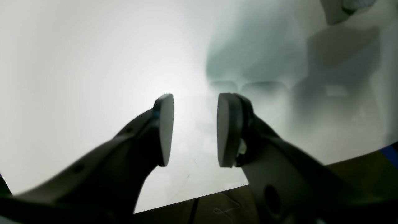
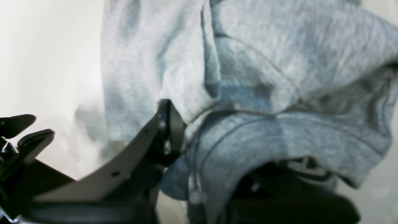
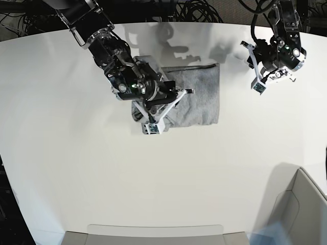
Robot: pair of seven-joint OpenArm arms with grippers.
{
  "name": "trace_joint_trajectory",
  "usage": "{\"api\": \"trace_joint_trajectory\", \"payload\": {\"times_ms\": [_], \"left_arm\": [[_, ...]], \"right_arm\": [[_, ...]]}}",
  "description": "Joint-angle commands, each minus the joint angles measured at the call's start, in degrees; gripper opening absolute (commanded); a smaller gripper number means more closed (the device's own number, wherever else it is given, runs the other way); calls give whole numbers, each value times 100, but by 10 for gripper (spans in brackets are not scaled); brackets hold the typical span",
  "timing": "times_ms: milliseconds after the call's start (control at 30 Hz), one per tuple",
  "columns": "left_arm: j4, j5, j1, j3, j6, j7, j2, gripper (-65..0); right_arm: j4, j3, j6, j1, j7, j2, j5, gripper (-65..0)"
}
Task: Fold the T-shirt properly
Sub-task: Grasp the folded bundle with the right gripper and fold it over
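Black fingers of the left gripper (image 1: 195,130) are close to the camera in the left wrist view, part way open, with nothing between them, over the white table (image 1: 93,77).

In the right wrist view, the right gripper (image 2: 199,133) is pinched on a bunch of the grey T-shirt (image 2: 255,62), and some cloth flops over one finger.

In the base view, the crumpled T-shirt is on the table under the right arm (image 3: 120,64), well apart from the left gripper.

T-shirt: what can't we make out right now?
- Lettering on the shirt: right wrist view shows only a fragment, rest covered by cloth and the right gripper.
- Right gripper's second fingertip: right wrist view, behind bunched cloth.
- Shirt's far right part: right wrist view, cut by the edge.
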Motion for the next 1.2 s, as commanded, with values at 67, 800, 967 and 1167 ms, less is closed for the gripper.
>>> {"api": "trace_joint_trajectory", "payload": {"times_ms": [67, 800, 967, 1167], "left_arm": [[85, 9, -28, -1, 10, -53, -73, -413], [-170, 9, -28, 8, 10, -53, -47, -413], [-205, 9, -28, 263, 10, -53, -47, -413], [-205, 9, -28, 456, 10, -53, -47, -413]], "right_arm": [[-235, -287, -340, 317, -31, -139, 75, -650], [-1940, -2150, -344, 1152, -383, -1369, -2000, -452], [-1958, -3003, -344, 1530, -392, -1369, -2044, -450], [-2063, -3803, -344, 2119, -357, -1369, -2044, -450]]}}
